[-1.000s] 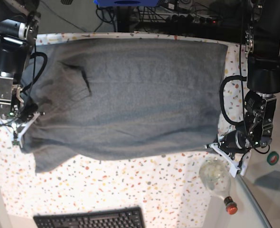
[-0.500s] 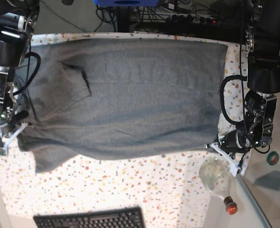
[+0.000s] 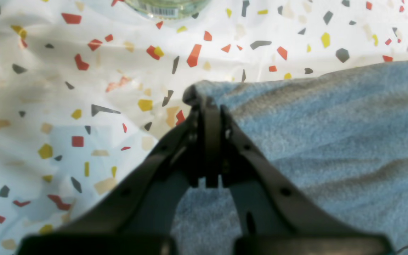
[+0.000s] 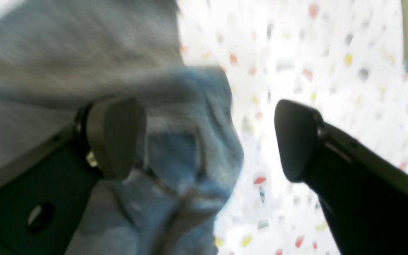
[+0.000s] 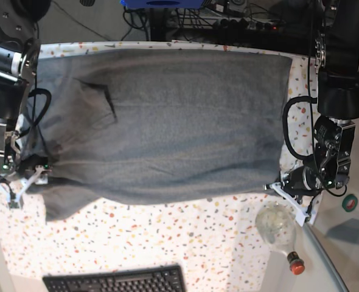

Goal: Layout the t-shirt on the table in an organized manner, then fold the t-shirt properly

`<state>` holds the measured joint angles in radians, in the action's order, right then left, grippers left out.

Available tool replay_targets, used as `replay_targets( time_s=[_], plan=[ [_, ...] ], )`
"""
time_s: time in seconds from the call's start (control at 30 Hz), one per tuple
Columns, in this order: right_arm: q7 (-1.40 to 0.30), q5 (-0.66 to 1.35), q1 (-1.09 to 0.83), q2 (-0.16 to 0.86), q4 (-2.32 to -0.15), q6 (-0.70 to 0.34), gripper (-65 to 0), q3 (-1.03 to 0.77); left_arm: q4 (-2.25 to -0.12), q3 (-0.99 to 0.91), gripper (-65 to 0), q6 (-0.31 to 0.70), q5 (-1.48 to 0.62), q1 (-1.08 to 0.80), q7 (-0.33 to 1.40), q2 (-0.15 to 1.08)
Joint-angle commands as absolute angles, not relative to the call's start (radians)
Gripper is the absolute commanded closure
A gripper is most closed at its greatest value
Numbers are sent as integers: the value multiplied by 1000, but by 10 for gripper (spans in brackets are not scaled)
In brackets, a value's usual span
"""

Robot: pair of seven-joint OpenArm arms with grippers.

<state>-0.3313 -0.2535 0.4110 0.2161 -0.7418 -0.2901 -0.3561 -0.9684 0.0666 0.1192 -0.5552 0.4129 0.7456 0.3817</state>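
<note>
The grey t-shirt (image 5: 179, 121) lies spread wide across the speckled table (image 5: 185, 237). At its lower right corner my left gripper (image 5: 283, 193) is shut on the fabric. The left wrist view shows the closed gripper (image 3: 205, 106) pinching that corner of the t-shirt (image 3: 331, 124) just above the table (image 3: 83, 71). My right gripper (image 5: 24, 182) is at the shirt's lower left edge. In the right wrist view that gripper (image 4: 204, 138) stands wide open, with a bunched fold of t-shirt (image 4: 66, 53) lying loose between its fingers, close to the left one.
A clear glass bottle (image 5: 277, 225) with a red cap lies just below the left gripper, and its base shows in the left wrist view (image 3: 165, 5). A black keyboard (image 5: 115, 281) sits at the table's front edge. Cables and equipment line the far side.
My right gripper has opened and let go of the shirt's left edge, shifting slightly down the table. The left gripper has kept still, shut on its corner.
</note>
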Motion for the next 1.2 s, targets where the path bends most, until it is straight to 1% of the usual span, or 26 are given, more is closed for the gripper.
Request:
replay_targets(
  time_s=[0.0,0.13,0.3,0.33,0.37,0.4,0.43,0.5,0.53,0.6,0.63,1.17],
  plan=[
    [-285,-246,449,240,-731,-285,-522,-358,-984,61,0,124,-564,440,728,395],
    [-194,-246,461,254,-656,-285,-510,-357,-983,61,0,124,-562,440,728,395],
    [-177,-246,506,278,-564,-286,-507,-357,-983,61,0,124,-562,440,728,395],
    [-162,-246,512,280,-552,-286,-498,-357,-983,61,0,124,-562,440,728,395],
    [-142,-246,512,280,-545,-286,-471,-357,-983,61,0,124,-562,440,728,395],
    [-127,-246,512,282,-542,-286,-419,-357,-983,61,0,124,-562,440,728,395],
    [-119,-246,513,282,-542,-286,-353,-357,-983,61,0,124,-562,440,728,395],
    [-117,-246,513,282,-542,-286,-201,-357,-983,61,0,124,-562,440,728,395],
    [-116,-246,513,282,-541,-286,-140,-357,-983,61,0,124,-562,440,728,395],
    [-116,-246,513,282,-541,-286,-23,-363,-983,61,0,124,-562,440,728,395],
    [-116,-246,513,282,-541,-285,0,-364,-983,61,0,124,-562,440,730,395],
    [-120,-246,524,282,-556,-285,0,-355,-989,61,0,124,-562,449,731,395]
  ],
)
